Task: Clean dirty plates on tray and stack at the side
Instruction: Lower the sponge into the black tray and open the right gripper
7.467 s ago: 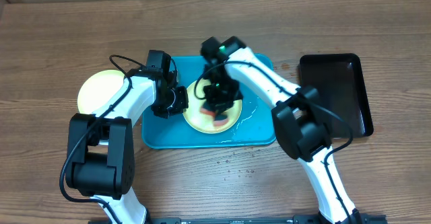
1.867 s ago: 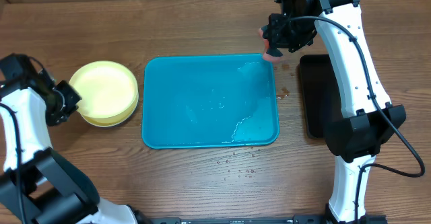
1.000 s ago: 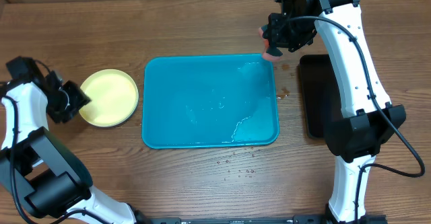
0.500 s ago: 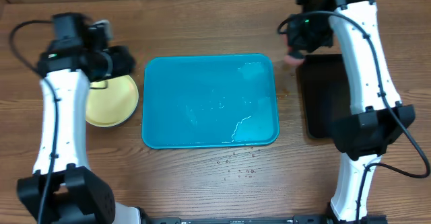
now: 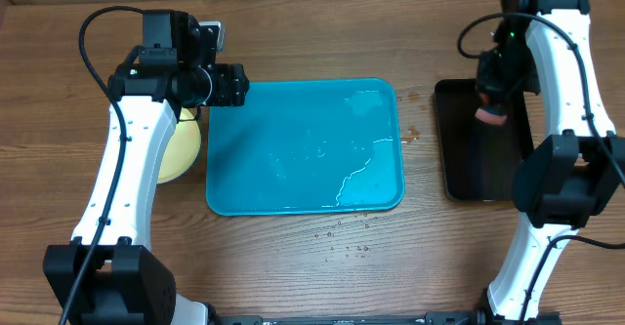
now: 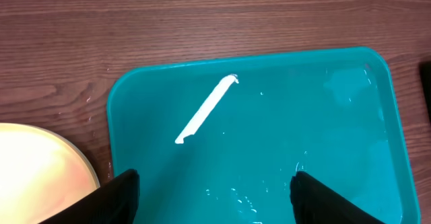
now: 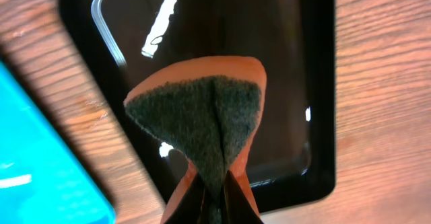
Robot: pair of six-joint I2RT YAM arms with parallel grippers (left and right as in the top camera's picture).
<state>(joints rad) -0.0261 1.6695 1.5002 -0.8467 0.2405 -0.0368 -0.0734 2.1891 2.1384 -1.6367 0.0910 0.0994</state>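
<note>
The pale yellow plates [image 5: 186, 149] sit stacked on the table left of the teal tray [image 5: 293, 120], partly hidden under my left arm. The tray holds no plate, only water streaks. My left gripper [image 5: 234, 84] hovers over the tray's far left corner. In the left wrist view it [image 6: 215, 204] is open, with nothing but tray [image 6: 269, 130] between its fingers [image 6: 118, 197]; the top plate's [image 6: 34, 173] edge shows at lower left. My right gripper [image 7: 212, 200] is shut on an orange sponge [image 7: 202, 116], dark scouring face towards the camera.
A narrow black tray [image 5: 469, 169] lies right of the teal one, and the sponge [image 5: 491, 116] hangs over it. Small water drops dot the wood in front of the teal tray [image 5: 342, 235]. In the right wrist view the black tray [image 7: 316, 83] lies directly below.
My left arm has swung from beside the plates to the tray's far left corner, its jaws widening. My right arm carried the sponge from the tray's far right corner to above the black tray.
</note>
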